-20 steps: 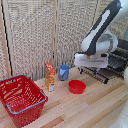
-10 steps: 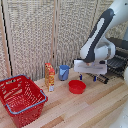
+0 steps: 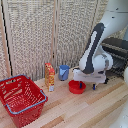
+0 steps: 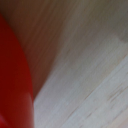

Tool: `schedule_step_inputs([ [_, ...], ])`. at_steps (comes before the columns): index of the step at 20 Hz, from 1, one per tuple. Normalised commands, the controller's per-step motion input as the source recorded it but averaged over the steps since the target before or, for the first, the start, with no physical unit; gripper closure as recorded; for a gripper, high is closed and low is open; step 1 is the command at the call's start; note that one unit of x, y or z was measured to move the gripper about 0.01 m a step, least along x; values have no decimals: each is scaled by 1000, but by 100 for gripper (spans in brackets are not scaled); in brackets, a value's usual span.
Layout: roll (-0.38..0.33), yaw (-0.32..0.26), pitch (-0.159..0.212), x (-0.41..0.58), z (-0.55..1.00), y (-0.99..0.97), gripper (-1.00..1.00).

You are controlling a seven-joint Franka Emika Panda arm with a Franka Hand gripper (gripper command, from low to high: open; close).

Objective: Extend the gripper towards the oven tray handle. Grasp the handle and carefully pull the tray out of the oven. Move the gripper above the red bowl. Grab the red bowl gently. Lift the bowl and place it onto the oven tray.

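End effector (image 3: 87,85) low over the red bowl (image 3: 76,87), which sits on the pale wood-grain counter (image 3: 75,110) beside the blue cup (image 3: 64,72). Jaw opening: wide open. Bowl not yet lifted; placing on the oven (image 3: 116,52) tray remains. Bowl smooth, round, shallow.
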Motion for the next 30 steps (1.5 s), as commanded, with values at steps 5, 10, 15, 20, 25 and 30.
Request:
schedule_step_inputs([
  [5, 0, 9, 0, 0, 0, 10, 100],
  [10, 0, 7, 8, 2, 0, 2, 100],
  [15, -1, -26, 32, 125, 109, 2, 100],
  [20, 30, -80, 22, 54, 296, 0, 100],
  [25, 61, -142, 0, 125, 524, 0, 100],
  [30, 9, -151, -27, 402, 671, -22, 100],
])
